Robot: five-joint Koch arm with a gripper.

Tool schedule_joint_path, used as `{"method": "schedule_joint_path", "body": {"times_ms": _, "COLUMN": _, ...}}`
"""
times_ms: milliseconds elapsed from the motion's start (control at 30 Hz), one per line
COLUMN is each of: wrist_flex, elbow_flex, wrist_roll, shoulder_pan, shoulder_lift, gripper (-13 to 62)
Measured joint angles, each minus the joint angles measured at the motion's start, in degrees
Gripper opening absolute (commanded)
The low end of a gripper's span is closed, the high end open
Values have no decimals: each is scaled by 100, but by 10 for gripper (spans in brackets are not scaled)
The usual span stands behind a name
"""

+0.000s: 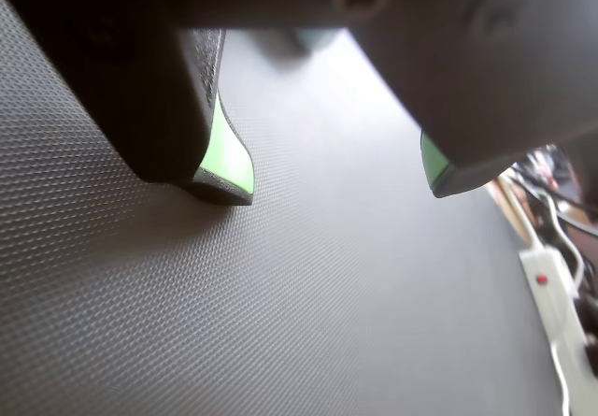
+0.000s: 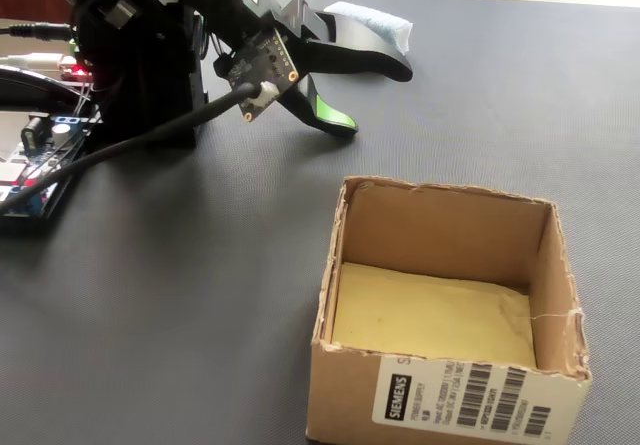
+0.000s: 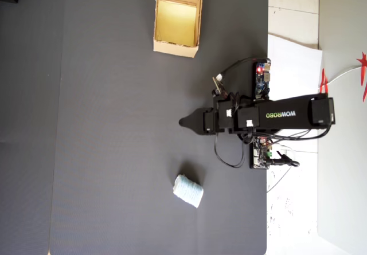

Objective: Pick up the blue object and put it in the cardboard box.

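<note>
The blue object (image 2: 375, 20) is a small pale blue ribbed lump lying on the dark mat (image 2: 200, 295), just beyond my gripper (image 2: 372, 95). From overhead the blue object (image 3: 188, 190) lies to one side of the gripper (image 3: 183, 121), a short way off it. In the wrist view the gripper (image 1: 336, 182) is open, low over the mat, with only bare mat between its green-padded fingers (image 1: 229, 154). The cardboard box (image 2: 440, 225) stands open-topped in the foreground with a yellowish inside. Overhead, the cardboard box (image 3: 175, 47) sits at the mat's top edge.
The arm's base and a circuit board (image 2: 40, 165) with cables stand at the left of the fixed view. A white power strip (image 1: 561, 304) lies off the mat at the right of the wrist view. Overhead, another board (image 3: 262, 77) sits by the mat's right edge.
</note>
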Motion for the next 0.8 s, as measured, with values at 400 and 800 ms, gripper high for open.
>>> {"method": "schedule_joint_path", "body": {"times_ms": 400, "wrist_flex": 18, "elbow_flex": -70, "wrist_roll": 0, "shoulder_pan": -1441, "shoulder_lift": 0, "gripper": 344}}
{"method": "schedule_joint_path", "body": {"times_ms": 800, "wrist_flex": 35, "elbow_flex": -158, "wrist_roll": -9, "shoulder_pan": -2426, "shoulder_lift": 0, "gripper": 338}}
